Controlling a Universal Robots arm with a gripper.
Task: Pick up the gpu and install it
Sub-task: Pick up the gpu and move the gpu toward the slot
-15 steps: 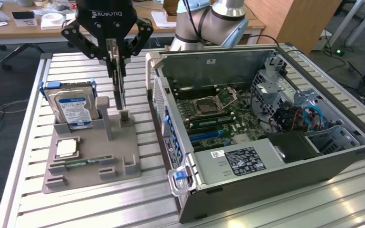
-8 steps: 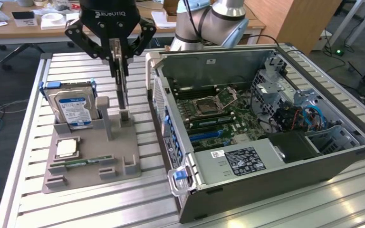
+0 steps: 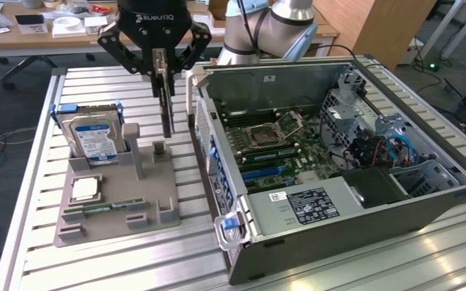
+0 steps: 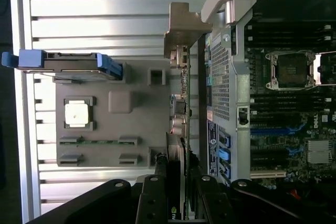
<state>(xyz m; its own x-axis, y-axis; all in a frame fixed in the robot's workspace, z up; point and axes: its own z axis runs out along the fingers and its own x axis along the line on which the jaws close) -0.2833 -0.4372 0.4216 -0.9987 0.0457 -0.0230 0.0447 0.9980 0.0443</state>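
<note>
The gpu [image 3: 167, 103] hangs edge-on as a thin dark card, clear of the grey holder tray [image 3: 148, 182] below it. My gripper [image 3: 162, 68] is shut on the card's top edge, just beside the open computer case [image 3: 298, 209] on the exterior view's left. In the wrist view the gpu [image 4: 182, 124] runs between my fingers [image 4: 155, 195], its silver end bracket [image 4: 181, 30] at the far end, and it lies along the case's rear wall. The motherboard [image 3: 269, 142] lies exposed inside the case, with blue slots [image 3: 259, 174] near its front.
On the tray stand a silver hard drive [image 3: 94, 140] with blue rails, a CPU [image 3: 85, 189] and a RAM stick [image 3: 108, 206]. Everything sits on a slatted metal table [image 3: 95, 260]. Desks and cables lie behind the table.
</note>
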